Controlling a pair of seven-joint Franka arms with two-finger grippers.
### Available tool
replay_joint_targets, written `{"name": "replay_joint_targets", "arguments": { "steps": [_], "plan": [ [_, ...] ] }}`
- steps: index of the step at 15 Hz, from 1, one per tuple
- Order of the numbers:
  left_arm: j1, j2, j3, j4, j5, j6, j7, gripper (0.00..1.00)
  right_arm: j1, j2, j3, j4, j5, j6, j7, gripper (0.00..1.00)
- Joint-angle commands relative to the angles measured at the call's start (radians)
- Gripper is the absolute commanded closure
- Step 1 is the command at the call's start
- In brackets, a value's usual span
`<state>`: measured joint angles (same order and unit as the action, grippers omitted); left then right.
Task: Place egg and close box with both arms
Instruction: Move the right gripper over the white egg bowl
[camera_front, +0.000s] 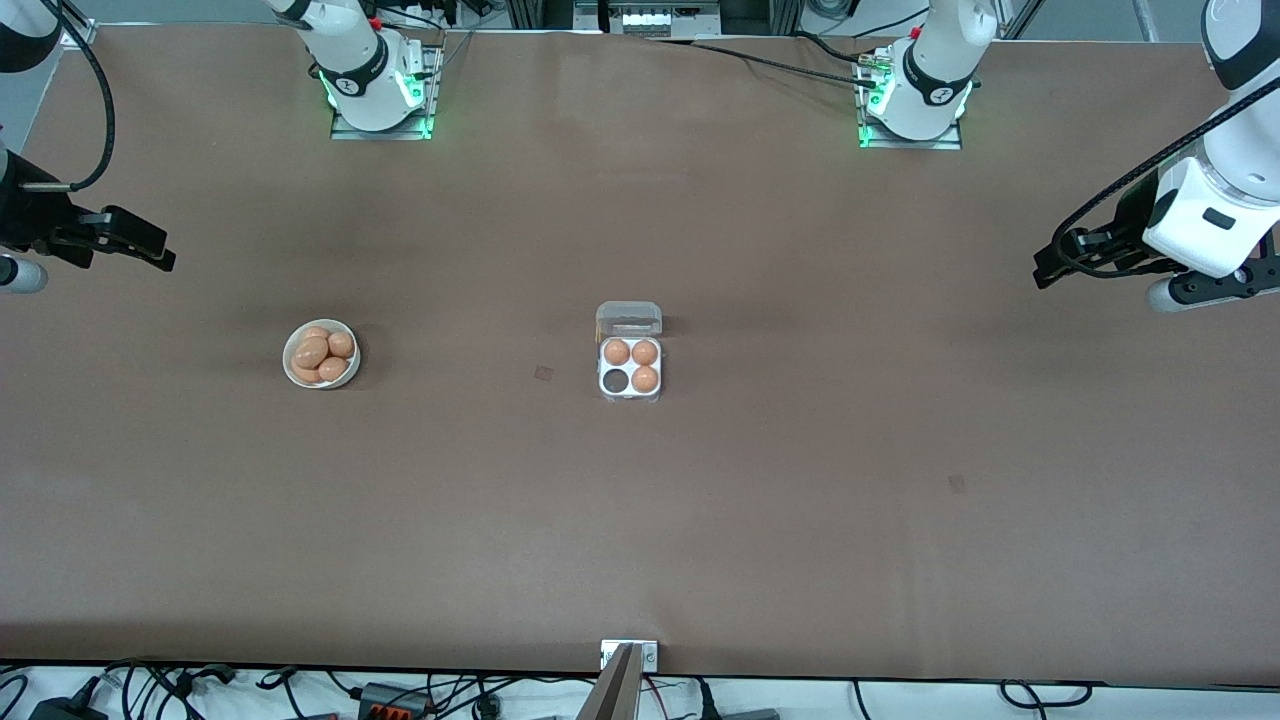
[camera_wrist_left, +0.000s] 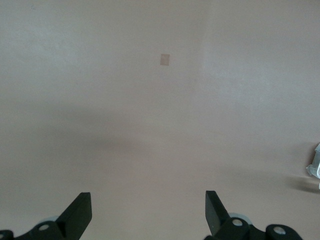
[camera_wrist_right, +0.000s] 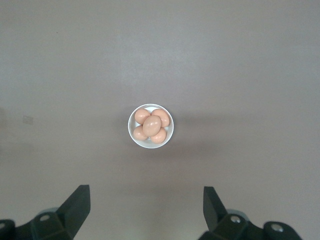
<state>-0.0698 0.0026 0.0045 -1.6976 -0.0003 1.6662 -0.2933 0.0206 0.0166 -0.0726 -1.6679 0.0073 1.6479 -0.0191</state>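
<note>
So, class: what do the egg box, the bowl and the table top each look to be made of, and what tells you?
Egg box: whitish tray under a see-through hinged lid, so probably thin clear plastic.
Bowl: plain white with a smooth rim, likely ceramic or plastic; the look leaves it open.
Table top: flat matt brown without shine, perhaps a paper or fabric sheet.
</note>
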Motion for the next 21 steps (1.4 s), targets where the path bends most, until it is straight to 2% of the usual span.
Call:
{"name": "replay_joint_targets", "arguments": {
  "steps": [1, 6, 14, 18, 21],
  "plan": [
    [0.007, -0.016, -0.001, -0.011, -0.004, 0.006, 0.016, 0.0, -0.008, -0.023, 0.011, -0.016, -0.01, -0.003, -0.002, 0.0],
    [0.007, -0.016, -0.001, -0.011, -0.004, 0.007, 0.017, 0.0, -0.007, -0.014, 0.011, -0.013, -0.012, -0.008, -0.019, 0.0],
    [0.007, -0.016, -0.001, -0.011, -0.004, 0.007, 0.017, 0.0, 0.035, 0.198, 0.016, -0.038, -0.009, 0.035, -0.028, 0.0],
    [0.007, -0.016, -0.001, -0.011, -0.004, 0.007, 0.017, 0.0, 0.033, 0.296, 0.016, -0.038, -0.003, 0.075, -0.38, 0.0],
    [0.007, -0.016, -0.001, -0.011, -0.004, 0.006, 0.017, 0.0, 0.038, 0.319, 0.016, -0.038, 0.003, 0.09, -0.423, 0.0]
  ]
}}
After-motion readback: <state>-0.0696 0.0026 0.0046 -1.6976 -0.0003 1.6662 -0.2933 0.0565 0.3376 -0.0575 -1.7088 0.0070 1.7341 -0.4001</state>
